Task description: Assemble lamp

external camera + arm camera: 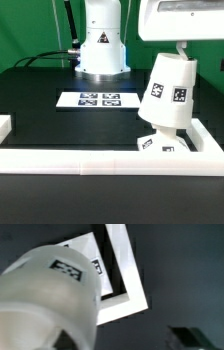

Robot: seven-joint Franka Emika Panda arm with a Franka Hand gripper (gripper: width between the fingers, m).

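The white cone-shaped shade (166, 92) stands tilted at the exterior view's right, its wide end down over the blocky white base (160, 143), which sits in the corner of the white rail. My gripper (178, 48) is right at the shade's narrow top. In the wrist view the shade (50, 297) fills one side, with a tag on its wall. My gripper (127, 336) looks open: one dark fingertip (186, 333) stands clear of the shade with bare table between, the other is against the shade. The bulb is hidden.
A white rail (80, 160) runs along the table's front and turns up the exterior view's right side (130, 280). The marker board (98, 100) lies mid-table. The robot's white body (102, 45) stands at the back with cables beside it.
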